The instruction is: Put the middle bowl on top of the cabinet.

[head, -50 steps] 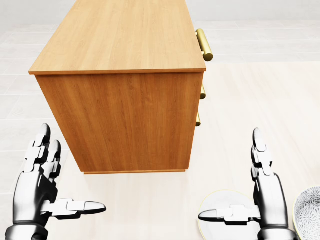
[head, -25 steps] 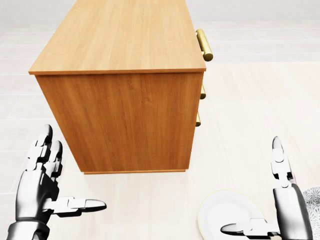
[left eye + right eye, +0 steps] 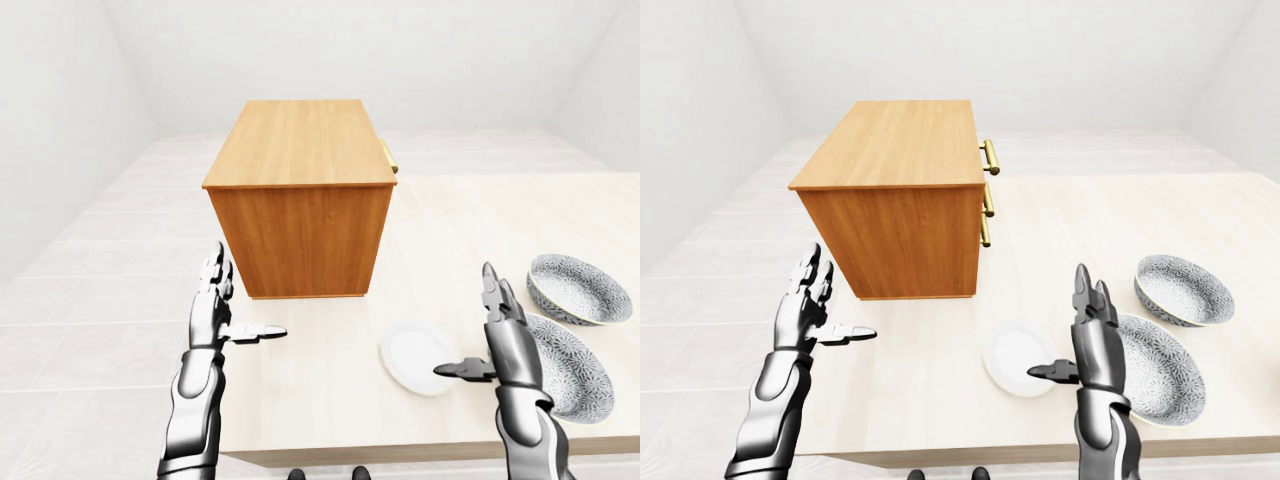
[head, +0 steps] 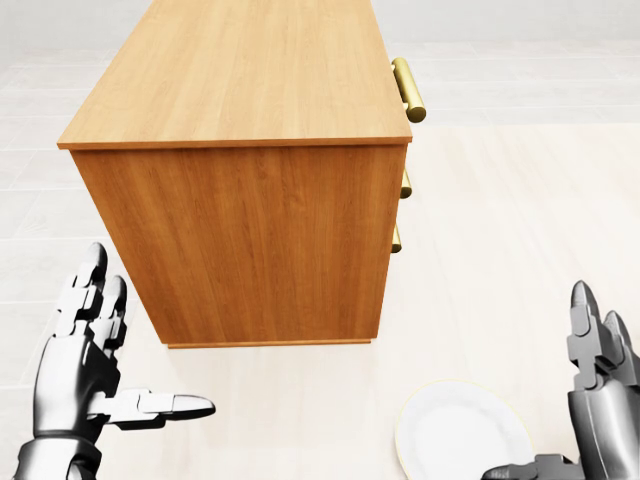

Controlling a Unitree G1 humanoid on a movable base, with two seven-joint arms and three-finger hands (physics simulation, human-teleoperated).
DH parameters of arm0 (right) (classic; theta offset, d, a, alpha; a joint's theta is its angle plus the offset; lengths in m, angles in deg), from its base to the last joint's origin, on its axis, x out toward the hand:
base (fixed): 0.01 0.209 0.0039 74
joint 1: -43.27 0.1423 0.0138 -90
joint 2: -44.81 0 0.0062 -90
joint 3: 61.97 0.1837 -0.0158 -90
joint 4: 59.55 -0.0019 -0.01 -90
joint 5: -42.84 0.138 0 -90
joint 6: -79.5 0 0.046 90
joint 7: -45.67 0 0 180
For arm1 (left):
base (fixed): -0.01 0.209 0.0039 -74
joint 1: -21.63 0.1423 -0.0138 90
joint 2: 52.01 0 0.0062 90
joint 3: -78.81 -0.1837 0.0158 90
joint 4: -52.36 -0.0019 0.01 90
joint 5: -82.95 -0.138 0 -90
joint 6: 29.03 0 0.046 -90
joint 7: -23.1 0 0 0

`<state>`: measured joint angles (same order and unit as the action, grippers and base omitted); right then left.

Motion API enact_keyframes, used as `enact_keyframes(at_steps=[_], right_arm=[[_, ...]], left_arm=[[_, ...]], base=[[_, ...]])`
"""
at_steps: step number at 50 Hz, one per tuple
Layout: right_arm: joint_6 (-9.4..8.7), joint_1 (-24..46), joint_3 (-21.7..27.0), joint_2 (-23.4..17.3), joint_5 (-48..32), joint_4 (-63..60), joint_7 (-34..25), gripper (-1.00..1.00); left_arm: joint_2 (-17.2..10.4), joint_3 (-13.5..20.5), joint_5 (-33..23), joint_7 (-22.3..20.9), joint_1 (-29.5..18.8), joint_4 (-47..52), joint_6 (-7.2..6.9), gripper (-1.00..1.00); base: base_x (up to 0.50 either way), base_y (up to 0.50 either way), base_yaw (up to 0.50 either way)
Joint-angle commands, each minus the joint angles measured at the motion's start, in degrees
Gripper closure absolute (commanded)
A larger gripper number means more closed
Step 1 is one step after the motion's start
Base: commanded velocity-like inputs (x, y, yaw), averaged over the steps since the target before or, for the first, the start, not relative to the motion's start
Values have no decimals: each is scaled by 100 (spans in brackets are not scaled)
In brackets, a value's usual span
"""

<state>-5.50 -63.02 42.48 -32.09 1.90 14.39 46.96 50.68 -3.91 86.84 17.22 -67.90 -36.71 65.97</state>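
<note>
Patterned middle bowl (image 3: 1155,368) sits upright beside right robot hand (image 3: 1090,340); cabinet (image 3: 900,190) well apart.

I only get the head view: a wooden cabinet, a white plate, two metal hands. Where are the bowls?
Observer: Two patterned bowls lie right of the white plate in the right-eye view: the near bowl and the far bowl.
Operator: Which is the middle one?
Observer: The near bowl; it sits between the white plate and the far bowl.
Operator: Is the right hand holding it?
Observer: No. The right hand is open, upright between the white plate and the near bowl in that view, gripping nothing.
</note>
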Motion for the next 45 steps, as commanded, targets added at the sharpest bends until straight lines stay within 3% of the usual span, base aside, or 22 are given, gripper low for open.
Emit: enact_keyframes(at_steps=[1,37,45], right_arm=[[0,-100,111,28,-719,-142,29,-100],[0,-248,599,167,-1708,-479,-488,-100],[0,-359,587,182,-1991,-388,-530,-100]], left_arm=[[-2,1,4,-9,3,80,0,-100],[28,-22,-22,5,12,220,0,-100],[54,-60,-3,-28,159,554,-88,-100]], base=[[0,0,0],[0,0,0],[0,0,0]])
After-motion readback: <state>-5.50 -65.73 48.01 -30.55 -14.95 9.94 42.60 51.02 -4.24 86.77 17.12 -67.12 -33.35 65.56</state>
